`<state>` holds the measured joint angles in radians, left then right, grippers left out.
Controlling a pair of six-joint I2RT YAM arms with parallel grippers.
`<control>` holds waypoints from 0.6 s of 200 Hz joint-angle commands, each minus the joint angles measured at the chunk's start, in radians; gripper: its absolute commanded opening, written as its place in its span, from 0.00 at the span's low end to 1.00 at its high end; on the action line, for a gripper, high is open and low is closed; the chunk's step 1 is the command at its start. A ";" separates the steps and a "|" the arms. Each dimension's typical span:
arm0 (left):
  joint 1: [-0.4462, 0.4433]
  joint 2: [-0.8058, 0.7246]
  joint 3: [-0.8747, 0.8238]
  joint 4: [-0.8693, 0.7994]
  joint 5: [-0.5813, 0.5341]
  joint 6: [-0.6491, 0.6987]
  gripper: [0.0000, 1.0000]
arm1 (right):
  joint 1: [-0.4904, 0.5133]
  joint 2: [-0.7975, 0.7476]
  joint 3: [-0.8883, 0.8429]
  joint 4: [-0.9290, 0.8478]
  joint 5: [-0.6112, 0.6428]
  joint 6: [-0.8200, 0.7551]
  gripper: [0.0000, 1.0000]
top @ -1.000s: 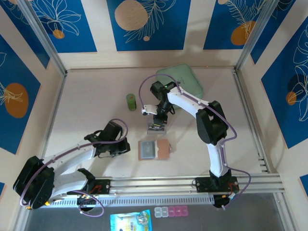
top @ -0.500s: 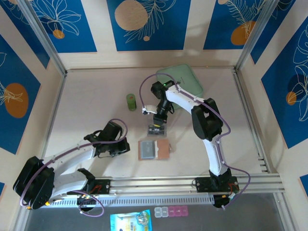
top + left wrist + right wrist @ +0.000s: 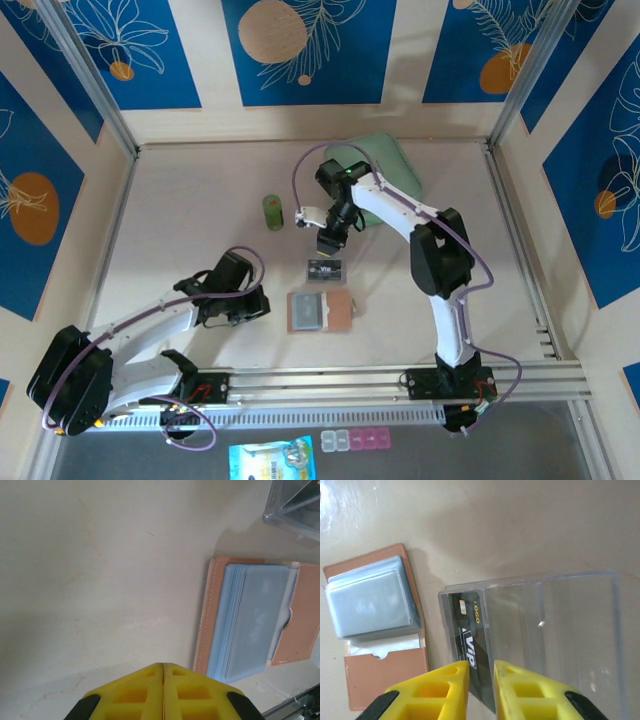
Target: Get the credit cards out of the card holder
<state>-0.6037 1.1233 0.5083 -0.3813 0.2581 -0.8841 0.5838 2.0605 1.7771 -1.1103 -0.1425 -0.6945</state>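
card holder (image 3: 320,311): lying open on the worktop (image 3: 190,200), on the near side, between the two arms.
credit card (image 3: 466,632): lying dark face up inside the clear box (image 3: 560,630), just past the far side of the card holder.
right gripper (image 3: 481,665): hanging over the clear box, standing a little apart, gripping nothing.
left gripper (image 3: 163,667): sitting squeezed tight with nothing in it, just left of the card holder.

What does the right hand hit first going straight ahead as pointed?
Probably the dark card in the clear box, dead ahead of the right hand; depth is unclear, so the box rim might touch first.
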 commanded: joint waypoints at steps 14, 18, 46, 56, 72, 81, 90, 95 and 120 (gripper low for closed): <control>0.013 0.042 0.015 0.035 0.053 0.005 0.07 | 0.007 -0.140 -0.138 0.156 -0.065 0.317 0.17; 0.013 0.047 0.016 0.043 0.058 0.005 0.07 | 0.008 -0.153 -0.159 0.179 -0.075 0.363 0.16; 0.010 0.089 0.023 0.093 0.085 -0.005 0.07 | 0.030 -0.256 -0.347 0.379 -0.100 0.734 0.12; 0.006 0.105 0.025 0.112 0.096 -0.011 0.07 | 0.045 -0.294 -0.428 0.457 -0.098 0.857 0.10; -0.002 0.131 0.033 0.129 0.102 -0.017 0.07 | 0.070 -0.343 -0.525 0.551 -0.056 1.056 0.10; -0.007 0.141 0.040 0.133 0.104 -0.018 0.07 | 0.087 -0.365 -0.569 0.579 -0.015 1.154 0.10; -0.012 0.150 0.048 0.133 0.104 -0.016 0.07 | 0.105 -0.375 -0.598 0.589 0.025 1.229 0.10; -0.014 0.152 0.051 0.134 0.104 -0.016 0.07 | 0.116 -0.380 -0.607 0.586 0.044 1.267 0.11; -0.023 0.162 0.070 0.131 0.101 -0.016 0.08 | 0.189 -0.392 -0.653 0.594 0.150 1.365 0.27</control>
<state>-0.6140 1.2739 0.5369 -0.2672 0.3386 -0.8906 0.7181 1.7092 1.1534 -0.5812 -0.1024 0.4393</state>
